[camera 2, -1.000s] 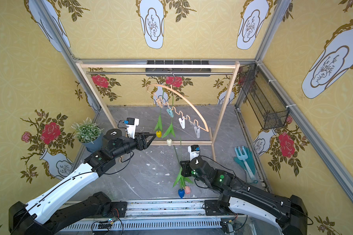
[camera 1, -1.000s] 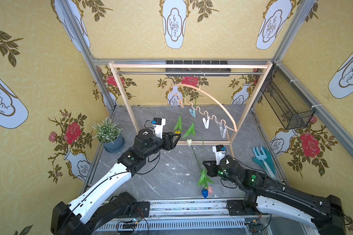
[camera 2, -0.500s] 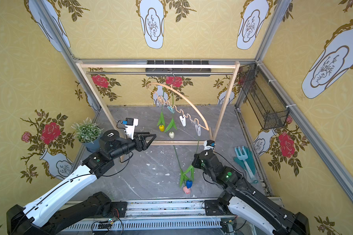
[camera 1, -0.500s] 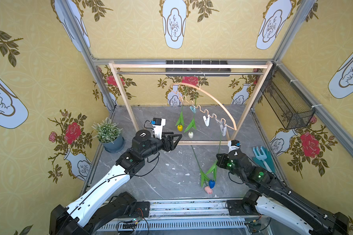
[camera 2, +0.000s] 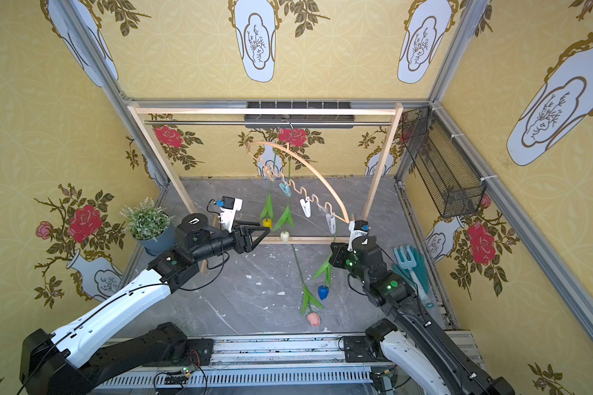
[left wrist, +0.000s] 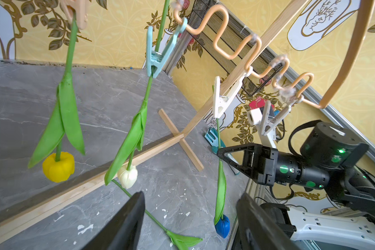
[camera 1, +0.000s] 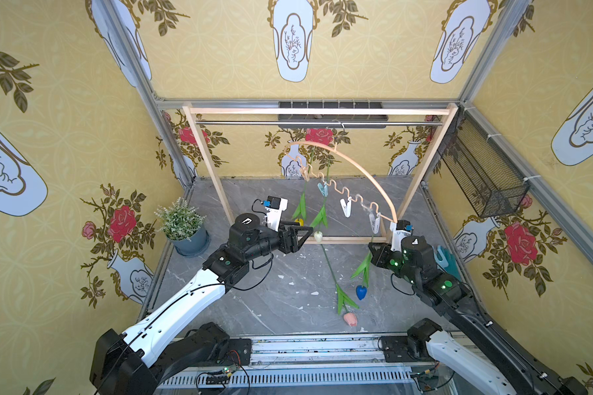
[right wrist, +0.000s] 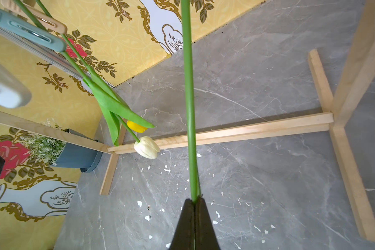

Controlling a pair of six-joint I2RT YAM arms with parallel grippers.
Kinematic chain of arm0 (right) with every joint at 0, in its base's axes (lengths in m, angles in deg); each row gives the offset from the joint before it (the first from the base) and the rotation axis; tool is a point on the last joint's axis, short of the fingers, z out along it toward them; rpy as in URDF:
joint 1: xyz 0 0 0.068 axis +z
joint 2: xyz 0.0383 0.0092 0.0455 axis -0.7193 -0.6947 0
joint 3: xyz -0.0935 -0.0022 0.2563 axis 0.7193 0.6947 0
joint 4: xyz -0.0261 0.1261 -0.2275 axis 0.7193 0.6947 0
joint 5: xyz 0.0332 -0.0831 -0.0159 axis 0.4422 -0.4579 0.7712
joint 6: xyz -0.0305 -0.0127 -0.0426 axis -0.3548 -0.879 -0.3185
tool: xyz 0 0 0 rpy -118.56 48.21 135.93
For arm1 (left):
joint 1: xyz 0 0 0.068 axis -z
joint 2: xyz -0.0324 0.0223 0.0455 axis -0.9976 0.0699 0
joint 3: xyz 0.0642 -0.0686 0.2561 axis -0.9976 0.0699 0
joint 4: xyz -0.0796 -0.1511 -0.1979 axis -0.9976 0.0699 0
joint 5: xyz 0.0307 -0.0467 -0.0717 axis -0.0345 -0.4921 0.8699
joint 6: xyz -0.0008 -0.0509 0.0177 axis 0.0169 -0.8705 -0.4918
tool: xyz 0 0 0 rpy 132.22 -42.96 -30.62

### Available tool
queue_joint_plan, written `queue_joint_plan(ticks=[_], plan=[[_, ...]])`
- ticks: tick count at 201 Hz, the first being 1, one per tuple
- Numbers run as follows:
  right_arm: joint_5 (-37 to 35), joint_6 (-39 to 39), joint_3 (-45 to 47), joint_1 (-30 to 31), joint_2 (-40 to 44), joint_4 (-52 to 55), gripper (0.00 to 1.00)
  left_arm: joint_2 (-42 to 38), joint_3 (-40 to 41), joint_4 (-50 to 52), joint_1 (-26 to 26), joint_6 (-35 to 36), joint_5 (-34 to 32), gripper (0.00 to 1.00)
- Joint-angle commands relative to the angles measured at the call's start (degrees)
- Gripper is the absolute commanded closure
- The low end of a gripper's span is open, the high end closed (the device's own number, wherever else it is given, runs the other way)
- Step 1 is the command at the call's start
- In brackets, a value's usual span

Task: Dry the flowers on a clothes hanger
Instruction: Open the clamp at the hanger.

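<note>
Hanger (left wrist: 354, 46): arched pale wood, wavy lower bar

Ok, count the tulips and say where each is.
4. The yellow tulip hangs from the peach clip, the white tulip from the blue clip. The right gripper pinches the stem of the blue tulip under the white clip. The pink tulip lies on the floor. None seem hidden.
</note>
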Motion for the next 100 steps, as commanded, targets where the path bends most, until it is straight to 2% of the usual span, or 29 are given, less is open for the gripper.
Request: queue_joint_plan(ticks=[1, 38, 75, 100], plan=[[12.27, -2.65, -0.34, -3.81, -0.78, -6.35, 1.00, 1.25, -0.86, -3.97, 0.17, 0.32, 1.86, 0.27], [23.58, -4.19, -1.50, -9.54, -3.38, -9.97, 1.00, 5.67, -3.75, -7.40, 1.54, 0.77, 3.35, 0.26], [27.03, -5.41, -2.81, -9.97, -5.87, -10.99, 1.00, 10.18, -6.55, -10.33, 3.26, 1.09, 2.61, 0.27], [28.31, -5.86, -3.48, -9.98, -6.64, -11.27, 1.00, 12.66, -8.72, -10.83, 3.69, 1.19, 1.42, 0.32]])
